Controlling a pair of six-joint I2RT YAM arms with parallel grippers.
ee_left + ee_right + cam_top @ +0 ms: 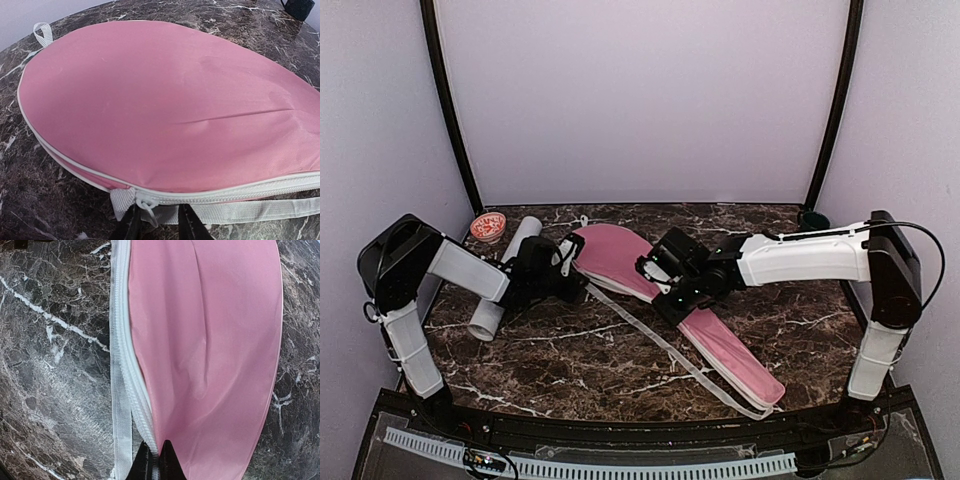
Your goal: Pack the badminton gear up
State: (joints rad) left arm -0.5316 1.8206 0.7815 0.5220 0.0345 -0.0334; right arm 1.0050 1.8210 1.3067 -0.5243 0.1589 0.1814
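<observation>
The pink racket-shaped cover (615,255) lies diagonally across the marble table, head at the back left, handle end at the front right. Its white zipper runs closed along the near edge. My left gripper (567,268) is at the head's left edge. In the left wrist view its fingers (131,225) stand a little apart, straddling the zipper pull (145,207) and the white strap (250,210). My right gripper (660,290) is shut on the cover's zipped edge (150,430) near its neck. The white tube (520,240) lies behind my left arm, partly hidden.
A small red-patterned round cap (488,227) sits at the back left beside the tube. The cover's long white strap (650,335) trails over the table toward the front right. A dark object (812,217) stands at the back right corner.
</observation>
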